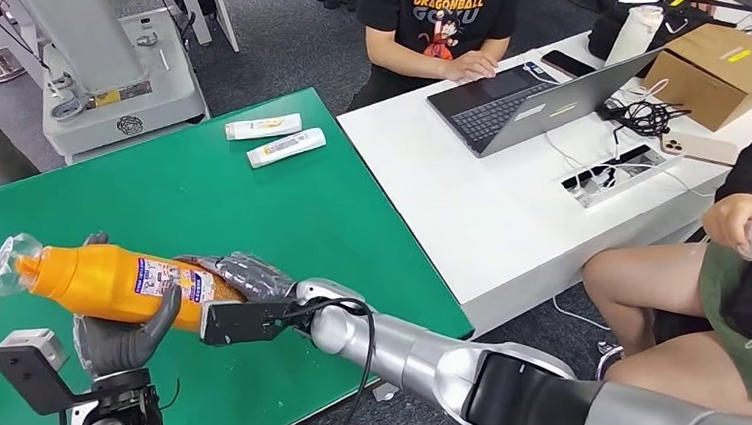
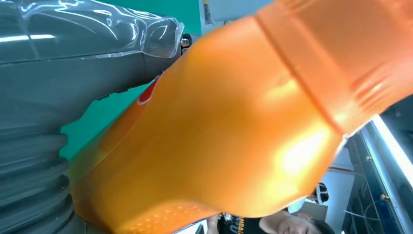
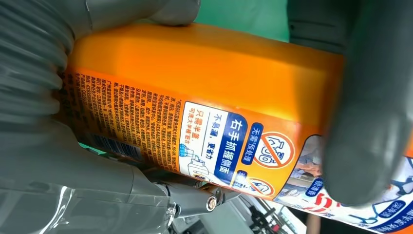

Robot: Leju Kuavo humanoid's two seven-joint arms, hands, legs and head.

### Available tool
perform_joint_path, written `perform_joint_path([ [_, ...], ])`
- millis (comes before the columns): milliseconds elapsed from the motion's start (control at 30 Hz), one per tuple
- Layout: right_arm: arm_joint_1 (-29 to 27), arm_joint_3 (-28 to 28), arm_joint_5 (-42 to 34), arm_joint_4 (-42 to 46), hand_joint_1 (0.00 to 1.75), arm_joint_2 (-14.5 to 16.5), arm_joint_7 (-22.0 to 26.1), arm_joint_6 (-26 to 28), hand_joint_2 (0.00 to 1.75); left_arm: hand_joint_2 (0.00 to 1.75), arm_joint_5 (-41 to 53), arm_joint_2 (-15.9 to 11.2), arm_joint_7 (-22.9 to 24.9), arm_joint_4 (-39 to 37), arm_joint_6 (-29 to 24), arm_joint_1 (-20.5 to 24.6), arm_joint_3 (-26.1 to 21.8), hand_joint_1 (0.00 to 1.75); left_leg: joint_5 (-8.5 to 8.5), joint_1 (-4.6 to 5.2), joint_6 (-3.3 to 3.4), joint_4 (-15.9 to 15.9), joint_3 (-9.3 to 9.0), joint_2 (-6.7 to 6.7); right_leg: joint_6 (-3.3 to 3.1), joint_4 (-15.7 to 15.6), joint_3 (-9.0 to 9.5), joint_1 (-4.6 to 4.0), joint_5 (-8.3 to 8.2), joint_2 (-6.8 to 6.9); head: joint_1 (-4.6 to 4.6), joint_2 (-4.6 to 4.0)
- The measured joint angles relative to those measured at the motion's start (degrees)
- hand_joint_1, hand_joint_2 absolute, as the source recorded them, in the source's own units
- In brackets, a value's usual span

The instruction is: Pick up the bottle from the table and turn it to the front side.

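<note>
The orange bottle (image 1: pixel 107 281) is held lying sideways above the green table (image 1: pixel 252 211), gripped at mid-body by the left hand (image 1: pixel 121 335) from below and grasped at its base end by the right hand (image 1: pixel 242 282). Two white tubes (image 1: pixel 277 137) lie at the table's far edge. People are seated at a white desk (image 1: pixel 492 214) with a laptop (image 1: pixel 524 102).

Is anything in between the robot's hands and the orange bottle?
No. Both hands already hold the orange bottle above the green table: the left hand from underneath, the right hand at its base. Nothing sits between.
</note>
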State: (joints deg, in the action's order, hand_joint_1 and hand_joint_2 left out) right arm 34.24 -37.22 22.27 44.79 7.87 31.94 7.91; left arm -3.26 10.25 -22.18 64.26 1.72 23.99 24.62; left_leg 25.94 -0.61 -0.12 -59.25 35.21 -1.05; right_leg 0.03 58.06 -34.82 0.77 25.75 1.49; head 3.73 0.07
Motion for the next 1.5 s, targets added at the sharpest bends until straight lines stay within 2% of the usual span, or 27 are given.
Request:
perform_joint_path([
  [267, -0.3, -0.6, 0.8, -1.2, 1.75, 0.0, 0.0, -0.7, 1.75, 1.75, 0.1, -0.1, 0.2, 0.0, -0.1, -0.8, -0.3, 0.00, 0.00, 0.00, 0.00, 0.0, 0.00, 0.00, 0.00, 0.0, 0.00, 0.00, 0.00, 0.00, 0.01, 0.00],
  [367, -0.3, -0.8, 0.9, -1.4, 1.75, 0.0, 0.0, -0.7, 1.75, 1.75, -0.1, -0.1, 0.3, 0.0, 0.1, -0.9, -0.3, 0.09, 0.00, 0.00, 0.00, 0.0, 0.00, 0.00, 0.00, 0.0, 0.00, 0.00, 0.00, 0.00, 0.01, 0.00],
  [500, -0.3, -0.8, 0.8, -1.4, 1.75, 0.0, 0.0, -0.7, 1.75, 1.75, -0.4, -0.2, 0.4, 0.0, 0.5, -0.9, -0.2, 1.72, 0.00, 0.00, 0.00, 0.0, 0.00, 0.00, 0.00, 0.0, 0.00, 0.00, 0.00, 0.00, 0.01, 0.00],
  [1267, -0.4, -1.0, 1.1, -1.4, 1.75, 0.0, -0.1, 0.9, 1.75, 1.75, -1.8, -0.4, 0.3, 0.0, 1.3, -1.2, -0.2, 1.75, 0.00, 0.00, 0.00, 0.0, 0.00, 0.00, 0.00, 0.0, 0.00, 0.00, 0.00, 0.00, 0.01, 0.00],
  [1400, -0.7, -1.1, 2.0, -1.4, 0.13, 0.0, -0.3, 2.2, 1.75, 1.75, -1.9, -0.4, 0.1, -0.2, 1.3, -1.2, -0.3, 1.75, 0.00, 0.00, 0.00, 0.0, -0.01, -0.01, 0.00, 0.0, -0.01, 0.00, 0.00, 0.00, 0.00, 0.00],
  [1500, -0.8, -1.3, 2.8, -1.2, 0.00, 0.0, -0.8, 3.7, 1.75, 1.75, -1.9, -0.4, 0.1, -0.3, 1.3, -1.2, -0.3, 1.75, 0.00, 0.00, 0.00, 0.0, -0.01, -0.01, 0.00, 0.0, -0.02, 0.00, 0.00, -0.01, 0.01, 0.00],
])
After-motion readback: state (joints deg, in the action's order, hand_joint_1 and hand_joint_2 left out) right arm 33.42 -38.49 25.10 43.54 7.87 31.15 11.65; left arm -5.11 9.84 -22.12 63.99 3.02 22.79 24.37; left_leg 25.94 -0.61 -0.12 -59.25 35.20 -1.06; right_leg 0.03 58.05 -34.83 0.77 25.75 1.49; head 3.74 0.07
